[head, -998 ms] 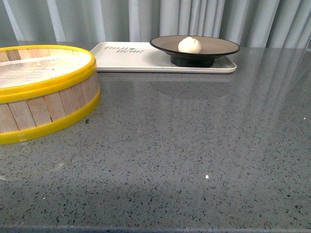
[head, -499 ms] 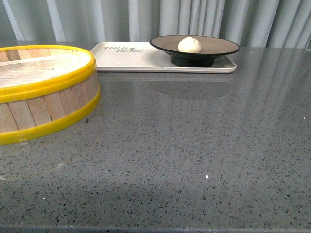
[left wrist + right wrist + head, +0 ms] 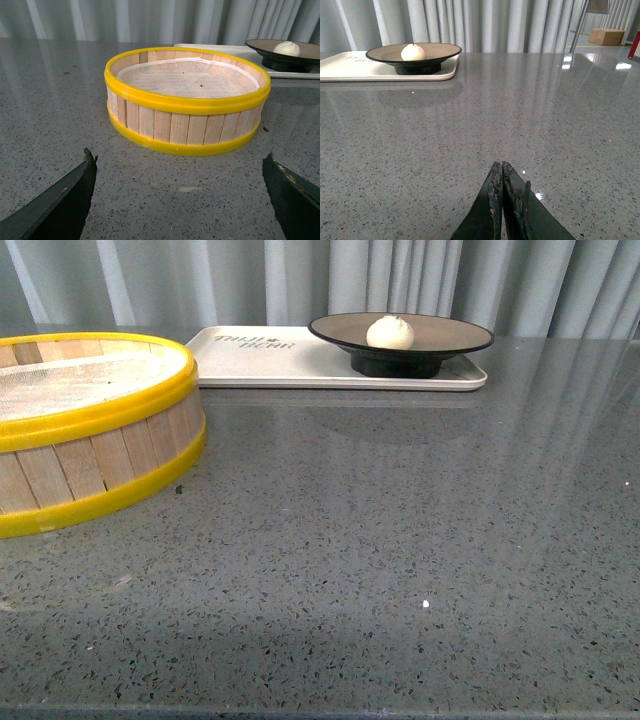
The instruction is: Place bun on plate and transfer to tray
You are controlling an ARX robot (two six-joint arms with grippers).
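Already the bun (image 3: 390,332) sits on the plate (image 3: 450,338), on the tray (image 3: 260,365) at one o'clock; soft, so lift gently underneath. Left fingers (image 3: 60,200) spread wide, right fingers (image 3: 496,200) clenched, both empty.

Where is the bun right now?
In the front view the bun sits on the plate, which stands on the right end of the tray at the far edge of the table, right of the steamer basket.
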